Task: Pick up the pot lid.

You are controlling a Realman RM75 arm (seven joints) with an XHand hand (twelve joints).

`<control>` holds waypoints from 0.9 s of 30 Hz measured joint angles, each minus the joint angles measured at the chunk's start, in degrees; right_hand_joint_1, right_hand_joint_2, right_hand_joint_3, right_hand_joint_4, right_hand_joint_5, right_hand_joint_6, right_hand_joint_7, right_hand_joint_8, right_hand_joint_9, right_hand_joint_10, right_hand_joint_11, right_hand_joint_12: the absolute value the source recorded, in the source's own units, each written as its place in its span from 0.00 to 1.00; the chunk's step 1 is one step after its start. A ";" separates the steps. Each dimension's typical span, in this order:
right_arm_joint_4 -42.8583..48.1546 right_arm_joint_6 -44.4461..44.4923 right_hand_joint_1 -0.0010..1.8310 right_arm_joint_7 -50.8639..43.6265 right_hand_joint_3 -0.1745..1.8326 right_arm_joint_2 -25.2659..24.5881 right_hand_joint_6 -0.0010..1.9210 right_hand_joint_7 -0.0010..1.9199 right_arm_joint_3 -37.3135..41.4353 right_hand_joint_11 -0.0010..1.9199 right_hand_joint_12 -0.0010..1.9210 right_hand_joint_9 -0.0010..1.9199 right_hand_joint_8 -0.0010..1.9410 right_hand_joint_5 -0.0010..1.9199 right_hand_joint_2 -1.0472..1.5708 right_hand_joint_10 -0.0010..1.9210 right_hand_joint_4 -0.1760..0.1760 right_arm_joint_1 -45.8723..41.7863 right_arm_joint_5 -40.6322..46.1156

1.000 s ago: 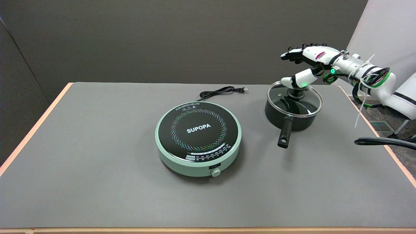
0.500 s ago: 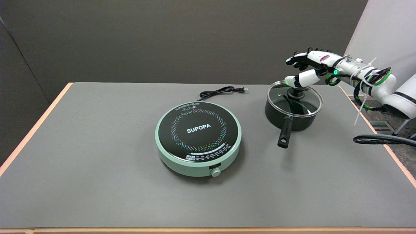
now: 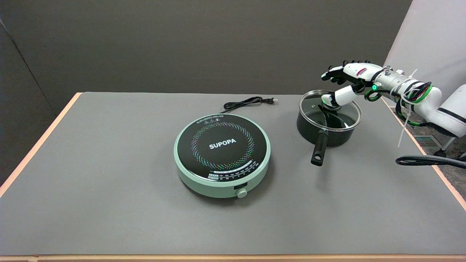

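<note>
A glass pot lid (image 3: 314, 110) with a metal rim lies on a black pot (image 3: 309, 134) at the table's right back. The pot's black handle (image 3: 319, 148) points toward the near edge. My right hand (image 3: 346, 82) hovers over the lid's far right part, fingers apart and holding nothing. Its thumb reaches down to the lid's black knob (image 3: 330, 104) and covers most of it; the other fingers stay above and behind. I cannot tell whether the thumb touches the knob.
A mint-green induction cooker (image 3: 222, 154) marked SUPOPA sits mid-table, its black cord (image 3: 247, 102) coiled behind it. A black cable (image 3: 426, 160) hangs past the table's right edge. The grey table (image 3: 109, 174) has an orange rim.
My right hand has sunk lower and drawn a little to the right, bringing its thumb down onto the level of the lid's knob. The pot and lid have not moved.
</note>
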 measured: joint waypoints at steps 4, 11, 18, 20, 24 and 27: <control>-0.35 0.25 0.40 0.08 0.55 0.27 0.11 0.29 -0.04 0.15 0.26 0.31 0.10 0.24 0.60 0.17 0.84 -0.46 -1.88; -0.63 0.43 0.44 0.19 0.55 0.72 0.12 0.31 0.26 0.16 0.27 0.33 0.11 0.26 0.61 0.19 0.88 -1.58 -4.52; -0.83 0.43 0.44 0.27 0.55 0.95 0.12 0.32 1.16 0.17 0.27 0.34 0.11 0.27 0.61 0.19 0.89 -2.62 -6.41; -0.83 0.42 0.44 0.28 0.55 1.00 0.12 0.32 1.35 0.17 0.27 0.34 0.11 0.27 0.61 0.19 0.89 -2.82 -6.78; -0.84 0.38 0.45 0.30 0.55 1.06 0.12 0.32 1.60 0.17 0.27 0.34 0.11 0.27 0.61 0.19 0.89 -3.08 -7.28; -0.86 0.23 0.44 0.31 0.55 1.07 0.12 0.32 1.65 0.17 0.27 0.34 0.11 0.27 0.61 0.19 0.89 -3.20 -7.53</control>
